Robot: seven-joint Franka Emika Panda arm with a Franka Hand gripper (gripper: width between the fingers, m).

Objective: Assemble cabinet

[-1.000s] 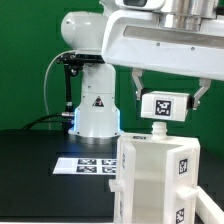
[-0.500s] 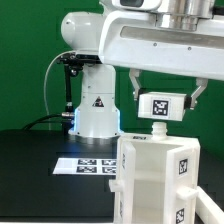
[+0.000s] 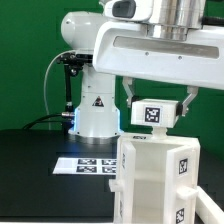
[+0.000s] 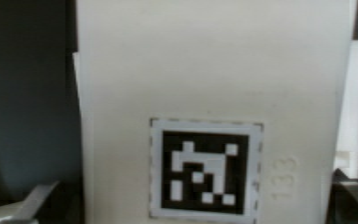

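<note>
on the exterior view's left the marker board (image 3: 92,163) lay on the black worktop (image 3: 30,175); further right the pincer (image 3: 162,108), spread wide, pinched a tagged panel (image 3: 160,116) by its sides just above the cabinet box (image 3: 160,185). the step seemed to be seating that panel on the box, calling for a straight, aligned descent. the box's compartment was visible through its open front, and it looked empty.

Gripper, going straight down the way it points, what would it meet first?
Probably the top of the box just below. The tagged panel held in the gripper would touch it first, though depth is unclear.
</note>
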